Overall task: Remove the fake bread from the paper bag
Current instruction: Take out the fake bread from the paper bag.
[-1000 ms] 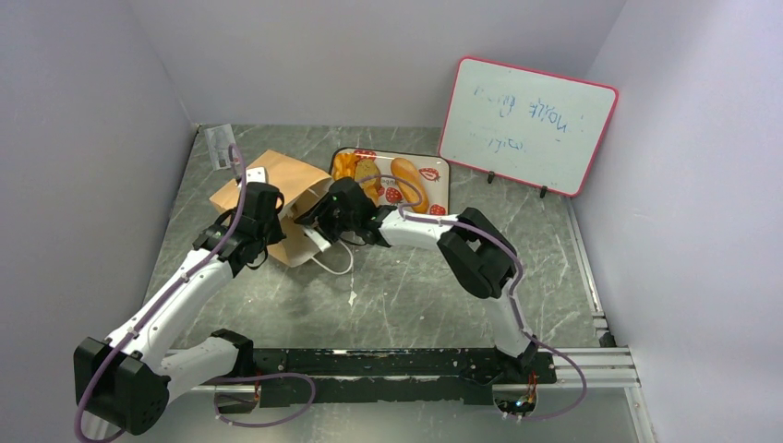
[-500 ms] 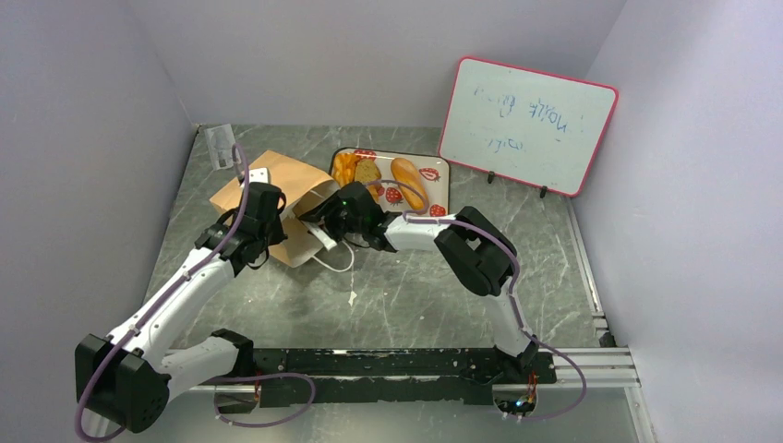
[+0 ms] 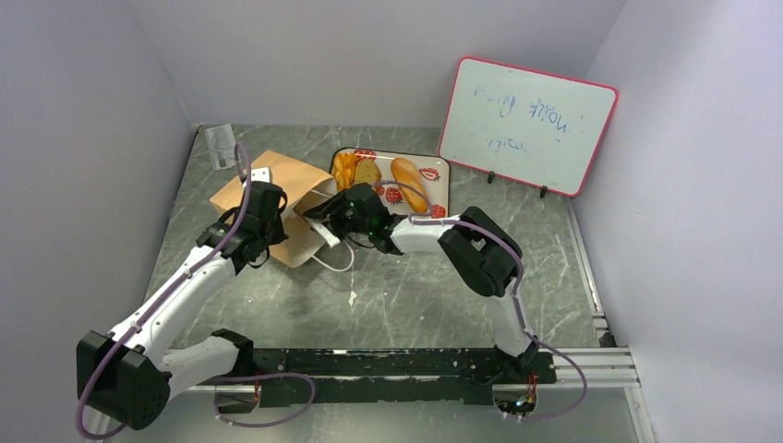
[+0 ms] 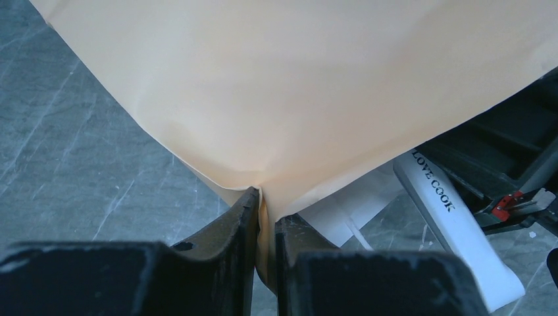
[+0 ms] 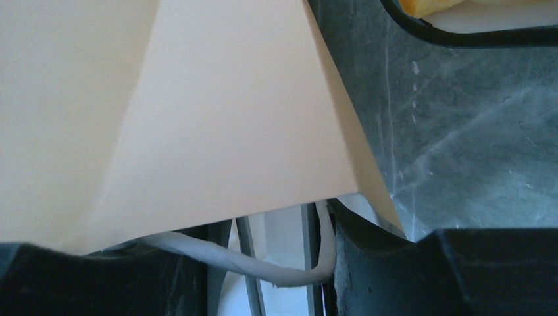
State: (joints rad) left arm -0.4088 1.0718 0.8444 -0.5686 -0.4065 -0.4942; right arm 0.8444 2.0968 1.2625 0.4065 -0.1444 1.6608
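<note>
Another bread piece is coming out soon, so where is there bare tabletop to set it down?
Bare table lies between the paper bag and the base rail, and right of the tray below the whiteboard. Crowded at the bag's mouth, where left gripper and right gripper meet.

A white strawberry-print tray (image 3: 441, 192) sits toward the back of the grey marbled tabletop (image 3: 415, 286). A pink-framed whiteboard (image 3: 526, 125) stands propped to the tray's right. A white handle lettered LOVE COOK (image 4: 454, 224) lies front-left of the tray.
</note>
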